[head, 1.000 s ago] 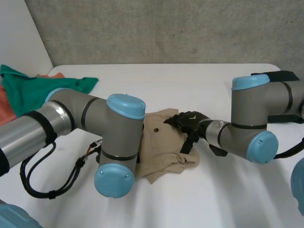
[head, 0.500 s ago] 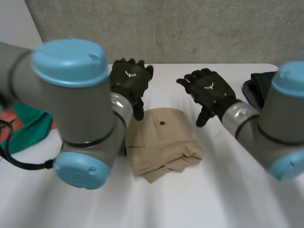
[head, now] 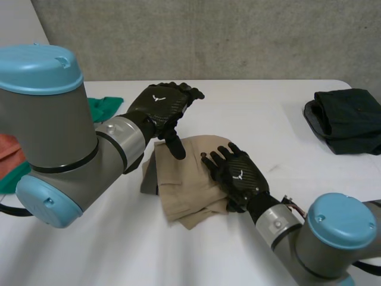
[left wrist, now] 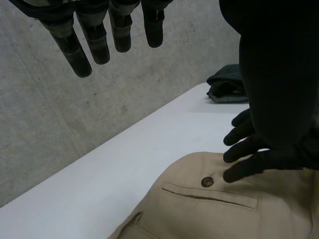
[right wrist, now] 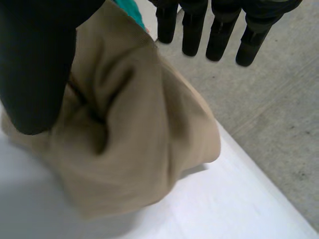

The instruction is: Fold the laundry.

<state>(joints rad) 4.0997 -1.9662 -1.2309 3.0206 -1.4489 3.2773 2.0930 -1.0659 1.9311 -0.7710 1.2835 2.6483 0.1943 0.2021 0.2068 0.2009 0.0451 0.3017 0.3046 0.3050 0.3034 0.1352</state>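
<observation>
A tan folded garment [head: 187, 182] with a button [left wrist: 207, 181] and a welt pocket lies in the middle of the white table [head: 250, 113]. My left hand [head: 164, 106] hovers open above its far left corner, fingers [left wrist: 94, 42] straight and spread, touching nothing. My right hand [head: 238, 176] lies flat on the garment's right side, its fingers [left wrist: 246, 154] straight and reaching toward the button. In the right wrist view the tan garment [right wrist: 139, 144] bunches under the palm, with the fingers [right wrist: 219, 30] seen against the grey floor past the table edge.
A folded black cloth [head: 348, 119] sits at the far right of the table and also appears as the black cloth [left wrist: 229, 87] beyond my right hand. A green cloth [head: 104, 106] and an orange cloth [head: 9, 146] lie at the left, behind my left arm.
My right hand has come down from above the table's far side onto the garment's right part. My left hand has stayed above the far left corner, shifting slightly right.
</observation>
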